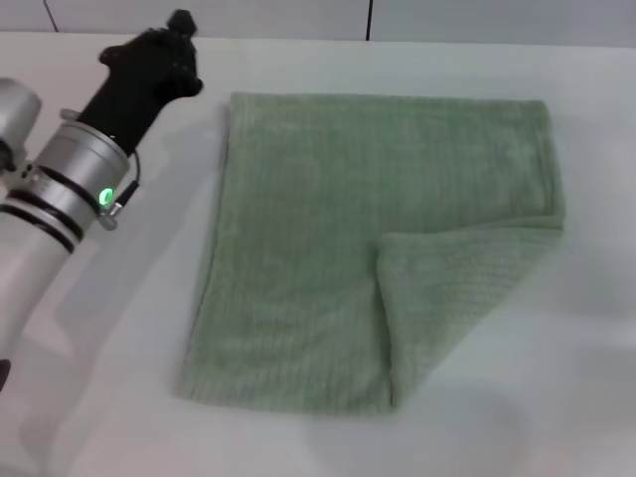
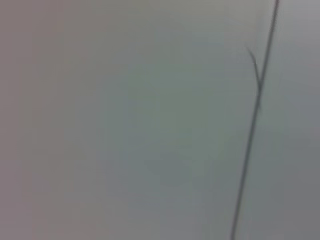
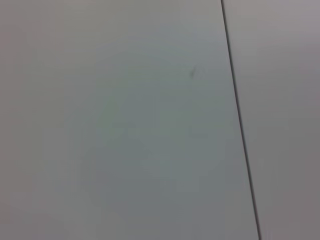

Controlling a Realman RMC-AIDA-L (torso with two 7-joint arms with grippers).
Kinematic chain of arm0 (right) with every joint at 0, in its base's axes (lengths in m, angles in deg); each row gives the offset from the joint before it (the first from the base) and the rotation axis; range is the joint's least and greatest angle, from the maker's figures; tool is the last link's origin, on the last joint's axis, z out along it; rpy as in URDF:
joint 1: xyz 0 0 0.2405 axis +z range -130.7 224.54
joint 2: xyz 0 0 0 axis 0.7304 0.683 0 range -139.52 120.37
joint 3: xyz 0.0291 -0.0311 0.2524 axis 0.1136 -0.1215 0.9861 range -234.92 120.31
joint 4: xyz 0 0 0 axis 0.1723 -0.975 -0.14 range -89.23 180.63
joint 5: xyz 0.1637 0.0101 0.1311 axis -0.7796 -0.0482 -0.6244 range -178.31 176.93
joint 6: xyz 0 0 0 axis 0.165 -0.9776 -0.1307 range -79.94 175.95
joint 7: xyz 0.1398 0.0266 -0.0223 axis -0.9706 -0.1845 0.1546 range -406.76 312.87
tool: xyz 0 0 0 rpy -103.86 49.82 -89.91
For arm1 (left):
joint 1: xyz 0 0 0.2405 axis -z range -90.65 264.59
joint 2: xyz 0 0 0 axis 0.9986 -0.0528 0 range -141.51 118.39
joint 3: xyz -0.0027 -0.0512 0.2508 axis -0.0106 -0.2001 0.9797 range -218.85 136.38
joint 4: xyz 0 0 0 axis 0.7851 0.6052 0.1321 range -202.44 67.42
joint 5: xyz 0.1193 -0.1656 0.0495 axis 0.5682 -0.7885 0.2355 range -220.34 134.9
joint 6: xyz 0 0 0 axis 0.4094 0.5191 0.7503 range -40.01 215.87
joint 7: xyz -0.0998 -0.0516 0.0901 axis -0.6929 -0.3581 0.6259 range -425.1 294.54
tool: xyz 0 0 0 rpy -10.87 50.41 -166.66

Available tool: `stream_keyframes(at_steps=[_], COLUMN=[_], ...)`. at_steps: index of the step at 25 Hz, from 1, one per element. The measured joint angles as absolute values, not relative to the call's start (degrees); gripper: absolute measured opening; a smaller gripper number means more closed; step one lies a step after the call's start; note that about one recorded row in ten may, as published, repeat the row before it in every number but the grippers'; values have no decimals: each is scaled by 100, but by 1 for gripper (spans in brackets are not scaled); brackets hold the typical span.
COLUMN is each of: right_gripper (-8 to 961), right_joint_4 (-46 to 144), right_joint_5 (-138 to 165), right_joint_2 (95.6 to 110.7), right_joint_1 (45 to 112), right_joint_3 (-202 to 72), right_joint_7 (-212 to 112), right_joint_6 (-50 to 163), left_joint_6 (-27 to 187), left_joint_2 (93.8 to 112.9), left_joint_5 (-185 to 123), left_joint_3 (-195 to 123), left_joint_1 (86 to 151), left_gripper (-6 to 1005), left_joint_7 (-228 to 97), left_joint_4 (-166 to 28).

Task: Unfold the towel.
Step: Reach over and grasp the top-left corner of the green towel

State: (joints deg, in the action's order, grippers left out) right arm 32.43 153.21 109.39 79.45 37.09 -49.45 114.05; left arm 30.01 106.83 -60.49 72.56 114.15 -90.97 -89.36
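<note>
The pale sage-green ribbed terry towel [image 1: 348, 248] lies flat on my white tabletop [image 1: 596, 397], its near-right corner folded over. My left gripper [image 1: 179, 30] hovers beside it; jaws nearly closed.

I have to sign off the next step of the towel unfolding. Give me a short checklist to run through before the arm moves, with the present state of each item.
1. Towel lies flat on the table: ok for most of it.
2. Towel fully unfolded: not ok; the near right corner is turned over onto the cloth.
3. Folded flap free to grasp, nothing resting on it: ok.
4. Left claw clear of the towel: ok; it hangs off the towel's far left corner, not touching it.
5. Left claw open and ready: not ok; it is nearly closed.
6. Right claw position: cannot tell; it is not in the head view, and its wrist view shows only a plain surface.
</note>
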Motion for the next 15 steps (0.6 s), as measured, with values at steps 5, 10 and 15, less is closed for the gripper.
stream_keyframes(at_steps=[5,10,15], right_gripper=[815,815,816], right_joint_4=[3243,3232,3227], right_joint_5=[15327,15330,15330], right_joint_2=[10928,10925,10922], right_joint_1=[7998,8023,8074], right_joint_3=[3709,3696,3596], right_joint_7=[-4947,-4949,-4950], right_joint_6=[11322,11288,11208], left_joint_6=[3334,3626,4006], left_joint_2=[10683,10697,10712], left_joint_5=[-5799,-5792,-5792], left_joint_3=[7233,7235,7247], left_joint_1=[11539,11640,11799], left_gripper=[16,-2,-2], left_joint_7=[-9333,-9389,-9396], left_joint_4=[-8955,-8961,-8971])
